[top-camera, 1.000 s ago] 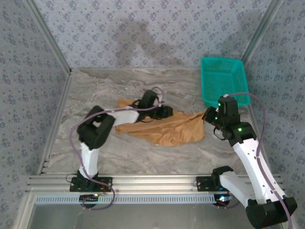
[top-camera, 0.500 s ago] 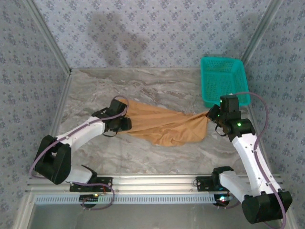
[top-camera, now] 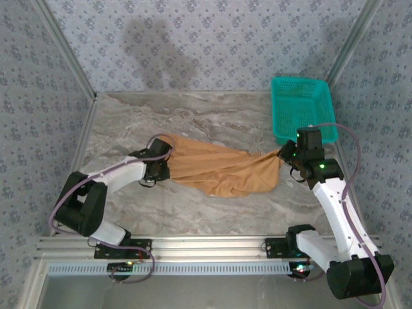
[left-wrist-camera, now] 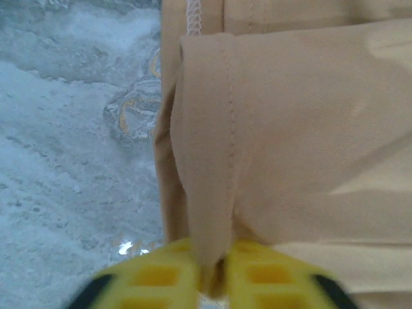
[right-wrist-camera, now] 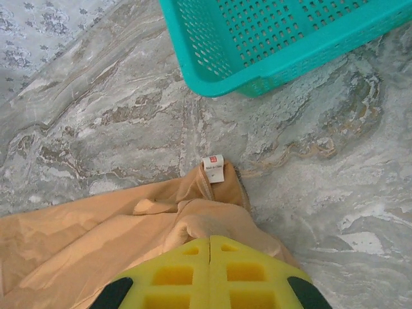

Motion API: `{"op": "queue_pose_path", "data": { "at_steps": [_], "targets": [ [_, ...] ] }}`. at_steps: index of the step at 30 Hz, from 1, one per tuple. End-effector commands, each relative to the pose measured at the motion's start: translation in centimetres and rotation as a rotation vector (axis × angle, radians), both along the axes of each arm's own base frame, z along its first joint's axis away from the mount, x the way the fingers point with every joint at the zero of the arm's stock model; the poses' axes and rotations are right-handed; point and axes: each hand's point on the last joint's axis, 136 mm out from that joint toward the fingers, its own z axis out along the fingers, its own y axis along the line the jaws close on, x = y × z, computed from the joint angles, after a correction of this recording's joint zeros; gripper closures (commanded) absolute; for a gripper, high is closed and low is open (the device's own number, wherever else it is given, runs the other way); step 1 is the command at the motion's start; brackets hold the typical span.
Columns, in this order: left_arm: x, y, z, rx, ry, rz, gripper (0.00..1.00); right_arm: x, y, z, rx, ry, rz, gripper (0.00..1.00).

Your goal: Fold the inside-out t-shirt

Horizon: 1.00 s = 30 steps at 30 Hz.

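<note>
Marble-patterned worktop [top-camera: 193, 215] is carrying the caramel-brown soft cloth t-shirt [top-camera: 222, 168], which is lying stretched across its middle, its right end near the teal plastic mesh basket [top-camera: 302, 109]. The left gripper [left-wrist-camera: 215, 273] is pinching a hemmed edge, and the right gripper [right-wrist-camera: 210, 248] is clamping the bunched end beside the small white label [right-wrist-camera: 213, 168]. Spreading seems to be under way. Next, I'd judge, an even outward pull is needed to lay it flat.

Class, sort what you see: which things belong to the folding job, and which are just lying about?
Job: t-shirt; left end effector, shut on it; right end effector, shut on it.
Lying about: basket.
</note>
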Motion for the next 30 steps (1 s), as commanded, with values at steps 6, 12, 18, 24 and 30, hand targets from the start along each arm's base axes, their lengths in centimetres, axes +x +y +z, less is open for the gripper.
{"op": "queue_pose_path", "data": {
  "at_steps": [6, 12, 18, 24, 30],
  "targets": [
    [6.1, 4.0, 11.0, -0.076, -0.234, 0.101, 1.00, 1.1, -0.1, 10.1, -0.033, -0.139, 0.093, 1.00],
    [8.0, 9.9, 24.5, -0.188, -0.523, 0.248, 1.00, 1.1, -2.2, 16.2, -0.039, -0.222, 0.054, 1.00],
    [7.0, 10.6, 31.0, -0.214, -0.647, 0.240, 1.00, 1.3, -2.2, 19.4, 0.021, -0.300, 0.057, 1.00],
    [5.4, 8.3, 36.4, -0.369, -0.760, 0.156, 1.00, 1.3, -0.4, 22.7, 0.090, -0.392, 0.133, 1.00],
    [0.8, 5.6, 46.0, -0.546, -0.978, -0.006, 1.00, -2.3, 0.7, 29.2, 0.104, -0.546, 0.191, 1.00]
  ]
}}
